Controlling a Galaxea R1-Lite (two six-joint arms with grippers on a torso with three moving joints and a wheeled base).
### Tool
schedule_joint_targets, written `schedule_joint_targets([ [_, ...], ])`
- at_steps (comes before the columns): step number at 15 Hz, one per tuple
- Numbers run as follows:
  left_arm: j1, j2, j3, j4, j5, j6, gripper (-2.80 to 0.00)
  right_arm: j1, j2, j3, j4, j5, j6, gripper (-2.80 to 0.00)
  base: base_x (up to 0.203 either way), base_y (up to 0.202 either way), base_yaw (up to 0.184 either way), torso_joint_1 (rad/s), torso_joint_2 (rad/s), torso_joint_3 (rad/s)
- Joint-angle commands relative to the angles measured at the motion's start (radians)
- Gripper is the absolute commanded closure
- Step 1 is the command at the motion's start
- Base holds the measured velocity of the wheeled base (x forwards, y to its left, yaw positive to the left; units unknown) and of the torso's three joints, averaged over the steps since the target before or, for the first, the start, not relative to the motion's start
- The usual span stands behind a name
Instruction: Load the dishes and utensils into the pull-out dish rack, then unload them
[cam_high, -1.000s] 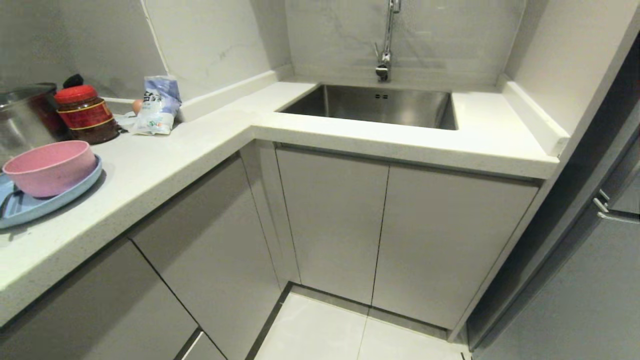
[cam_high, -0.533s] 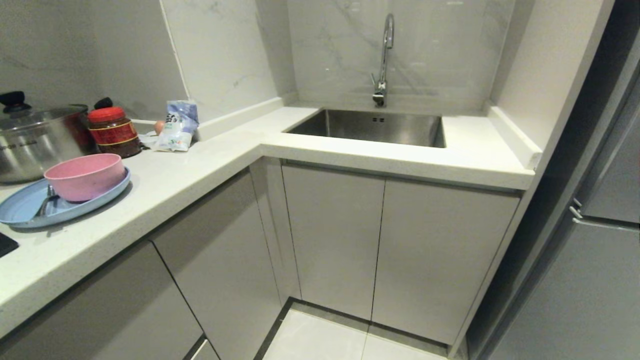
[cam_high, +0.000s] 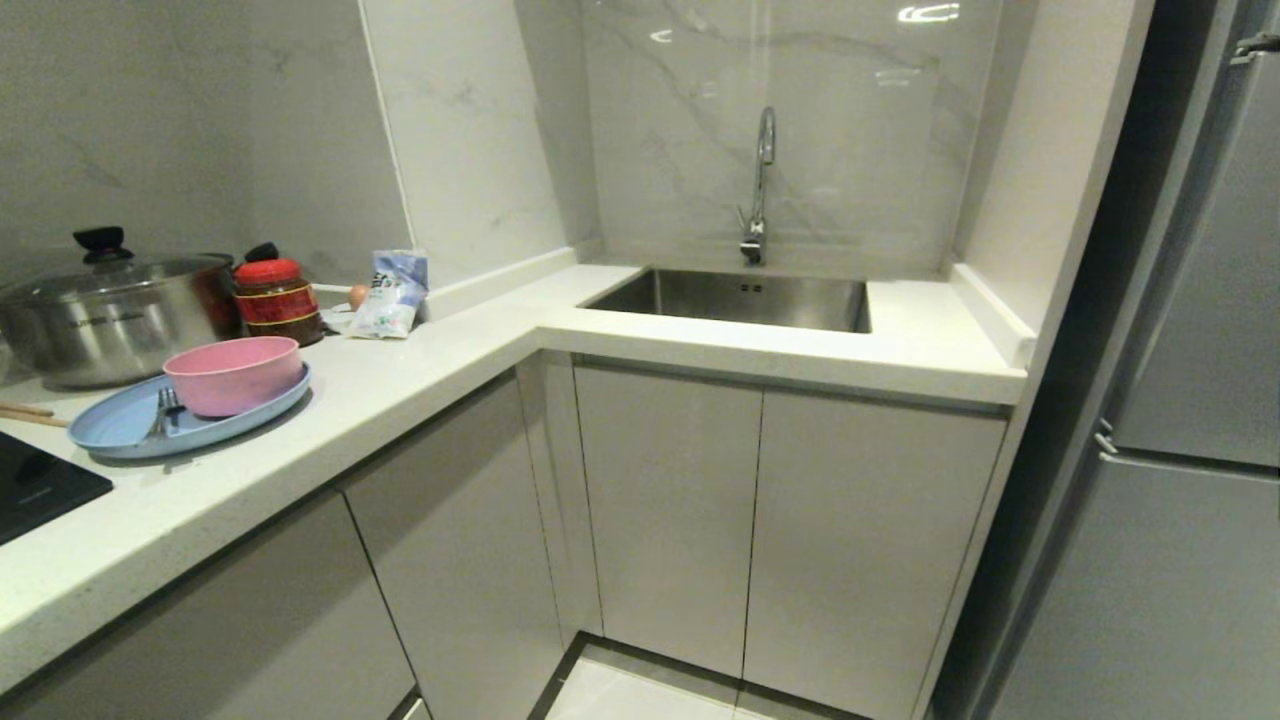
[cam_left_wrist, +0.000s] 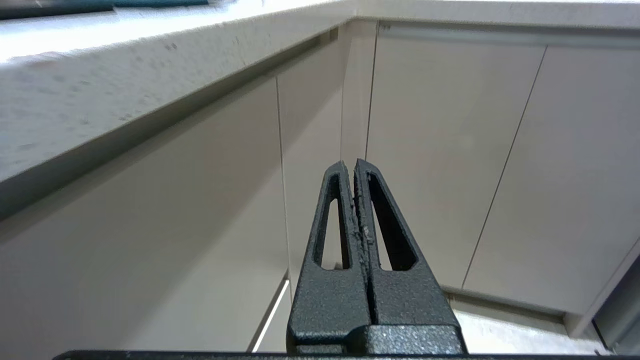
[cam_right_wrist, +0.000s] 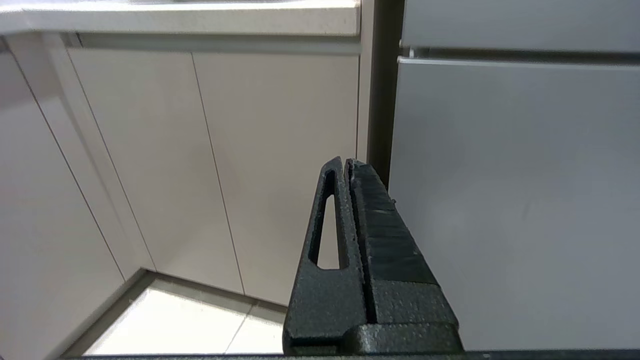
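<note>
A wide, shallow light-blue oval plate (cam_high: 130, 432) is seen lying flat on the speckled white stone countertop (cam_high: 400, 385), at the left of the head view. A round pink matte bowl (cam_high: 233, 374) is set upright on the plate's right half, and a silver metal fork (cam_high: 160, 410) is laid in the plate just beside the bowl, tines toward it. The tips of a pair of thin light-wood chopsticks (cam_high: 28, 414) are seen at the picture's left edge, resting on the counter beside the plate. The pull-out dish rack is not seen drawn out; only closed white cabinet fronts (cam_high: 460, 540) are shown under the counter

Behind the plate a steel pot with a glass lid (cam_high: 110, 315) is stood, with a red-lidded jar (cam_high: 277, 300) next to it and a small blue-and-white bag (cam_high: 392, 295) further along by the wall. A steel sink (cam_high: 745, 298) with a chrome tap (cam_high: 758, 190) is set into the far counter, above plain white double cabinet doors (cam_high: 760, 530). A grey refrigerator (cam_high: 1170, 480) is placed at the right

The left gripper (cam_left_wrist: 354, 165) is held below the counter's edge, pointed at the cabinet fronts, its jaws pressed together on nothing. The right gripper (cam_right_wrist: 346, 162) is held low before the double doors and the refrigerator, likewise clenched and empty
</note>
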Motion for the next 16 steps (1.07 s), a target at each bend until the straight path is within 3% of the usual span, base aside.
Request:
schedule_joint_targets([
  [1, 0.0, 0.002, 0.012, -0.002, 0.0, 0.001, 0.0, 0.0, -0.001, 0.026, -0.001, 0.0, 0.0, 0.0, 0.0, 0.0, 0.0, 0.007, 0.0, 0.198],
  [9, 0.0, 0.002, 0.012, 0.0, 0.002, -0.004, 0.0, 0.0, -0.001, 0.026, -0.001, 0.0, 0.0, 0.0, 0.0, 0.0, 0.0, 0.001, 0.0, 0.196],
  [16, 0.0, 0.002, 0.012, 0.0, 0.002, -0.003, 0.0, 0.0, -0.001, 0.026, -0.001, 0.0, 0.0, 0.0, 0.0, 0.0, 0.0, 0.0, 0.0, 0.026],
])
